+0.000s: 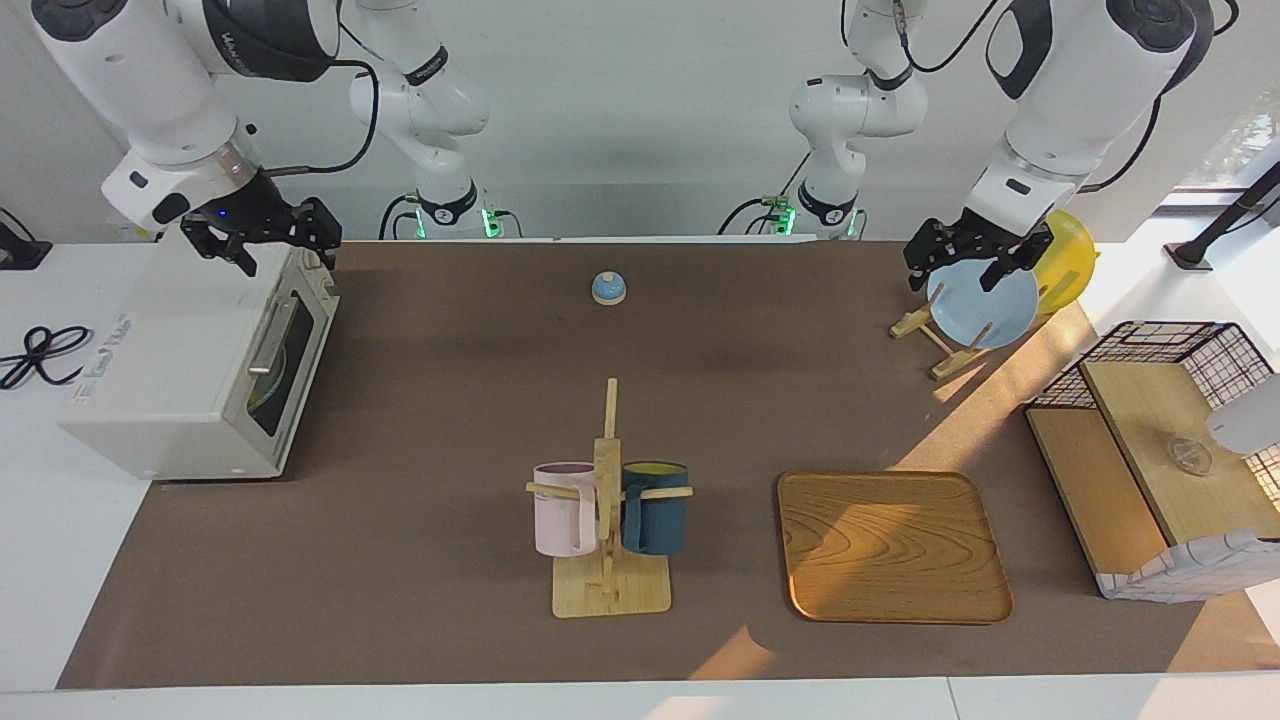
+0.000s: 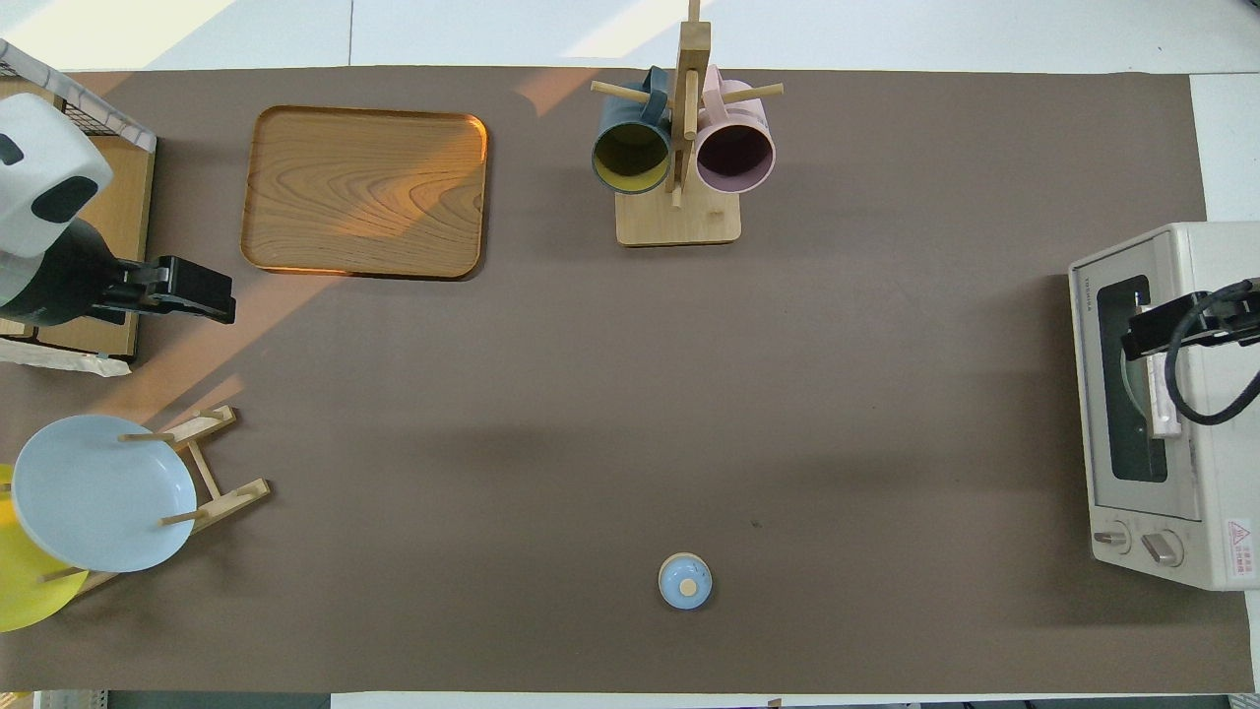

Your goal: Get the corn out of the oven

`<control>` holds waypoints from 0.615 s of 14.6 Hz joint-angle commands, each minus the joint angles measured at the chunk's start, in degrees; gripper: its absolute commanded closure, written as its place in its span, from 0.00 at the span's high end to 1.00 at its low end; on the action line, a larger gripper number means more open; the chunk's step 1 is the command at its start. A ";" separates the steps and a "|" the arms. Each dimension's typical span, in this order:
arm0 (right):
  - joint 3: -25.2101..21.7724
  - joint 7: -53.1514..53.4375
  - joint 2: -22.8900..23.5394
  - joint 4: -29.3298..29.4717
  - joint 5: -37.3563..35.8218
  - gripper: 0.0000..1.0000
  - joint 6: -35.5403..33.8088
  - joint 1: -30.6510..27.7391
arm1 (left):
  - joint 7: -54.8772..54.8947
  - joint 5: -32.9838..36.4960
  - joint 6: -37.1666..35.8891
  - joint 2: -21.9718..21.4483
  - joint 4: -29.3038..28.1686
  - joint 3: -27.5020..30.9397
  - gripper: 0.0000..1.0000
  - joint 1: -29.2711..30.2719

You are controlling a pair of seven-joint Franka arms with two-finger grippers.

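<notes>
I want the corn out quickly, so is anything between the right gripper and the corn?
Yes: the oven door is closed. The right gripper is over the oven's top edge above the door. No corn shows through the glass. The left gripper waits over the table.

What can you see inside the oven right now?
The oven has its door shut. Through the dark glass only a round, plate-like shape shows. No corn is visible; the glass hides the rest. The right gripper hangs over the oven's top.
</notes>
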 commanded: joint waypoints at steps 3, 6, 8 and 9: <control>0.18 0.84 0.58 0.96 0.94 1.00 0.18 -0.21 | 0.14 0.67 -0.56 0.00 0.34 0.35 1.00 -0.25; 0.27 0.84 0.05 0.70 0.41 1.00 0.27 -0.03 | 0.14 0.67 -0.56 0.00 0.34 0.35 1.00 -0.25; 0.27 0.75 -0.04 0.35 0.67 1.00 0.27 -0.64 | 0.14 0.67 -0.56 0.00 0.34 0.35 1.00 -0.25; 0.27 0.66 -0.30 0.00 0.67 1.00 0.27 -0.73 | 0.14 0.67 -0.56 0.08 0.34 0.26 1.00 -0.25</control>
